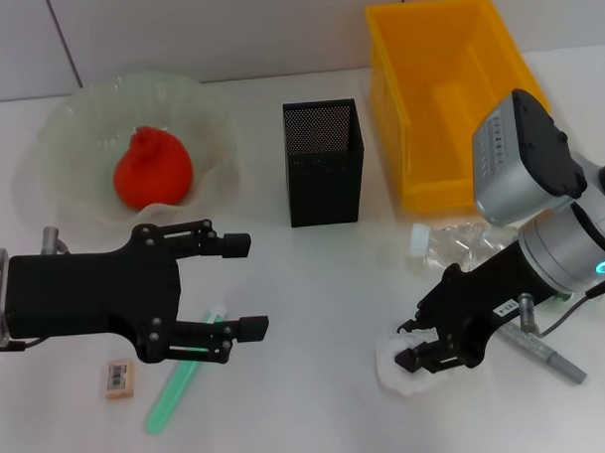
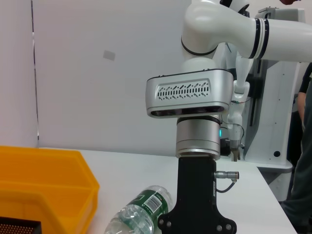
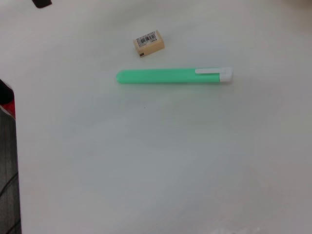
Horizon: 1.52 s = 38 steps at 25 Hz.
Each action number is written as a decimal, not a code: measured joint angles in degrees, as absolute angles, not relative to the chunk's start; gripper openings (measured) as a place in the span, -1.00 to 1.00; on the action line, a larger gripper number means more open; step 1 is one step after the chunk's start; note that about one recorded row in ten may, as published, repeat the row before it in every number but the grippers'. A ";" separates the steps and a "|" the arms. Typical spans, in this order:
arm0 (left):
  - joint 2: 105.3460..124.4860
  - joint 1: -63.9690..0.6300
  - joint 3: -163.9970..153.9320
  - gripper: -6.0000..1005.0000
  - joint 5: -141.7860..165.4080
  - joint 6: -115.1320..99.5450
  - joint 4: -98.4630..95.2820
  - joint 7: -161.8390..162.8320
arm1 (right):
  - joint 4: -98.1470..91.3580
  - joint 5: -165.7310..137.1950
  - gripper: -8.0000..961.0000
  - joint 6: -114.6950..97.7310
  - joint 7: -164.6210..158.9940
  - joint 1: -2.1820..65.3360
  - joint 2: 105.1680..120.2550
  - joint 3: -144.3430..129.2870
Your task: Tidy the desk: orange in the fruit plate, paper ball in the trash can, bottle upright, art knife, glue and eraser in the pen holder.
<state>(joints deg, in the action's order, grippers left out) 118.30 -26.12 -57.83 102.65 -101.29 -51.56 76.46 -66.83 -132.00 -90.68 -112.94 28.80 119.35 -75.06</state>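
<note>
The right gripper sits low on the paper ball, fingers shut around it; the ball is soft, so it could slip out before the yellow trash can; the left gripper waits open above the green glue.

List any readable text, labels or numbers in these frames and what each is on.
None can be read.
Eraser: barcode sticker, digits too small.
Bottle: green label with barcode, print too small.
Right gripper: small white tag on its black body, characters blurred.
Green art knife: no print visible.
</note>
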 joint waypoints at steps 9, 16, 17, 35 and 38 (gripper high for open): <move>118.30 -26.19 -57.92 0.68 102.65 -101.22 -51.59 76.46 | -70.53 -131.91 -0.41 -91.08 -112.87 27.82 119.48 -75.05; 118.30 -26.19 -57.92 0.68 102.65 -101.07 -51.53 76.46 | -75.77 -131.20 -0.50 -92.13 -113.61 26.19 119.52 -74.71; 118.30 -26.19 -57.92 0.68 102.65 -101.06 -51.53 76.46 | -76.65 -131.03 -0.50 -92.47 -113.76 26.03 119.55 -74.58; 118.30 -26.34 -58.76 0.68 102.66 -99.76 -50.00 76.48 | -84.99 -128.79 -0.52 -89.04 -114.36 27.16 119.35 -68.12; 118.29 -26.36 -58.79 0.68 102.68 -99.76 -50.00 76.42 | -85.12 -129.00 -0.52 -87.64 -114.31 27.22 119.31 -66.67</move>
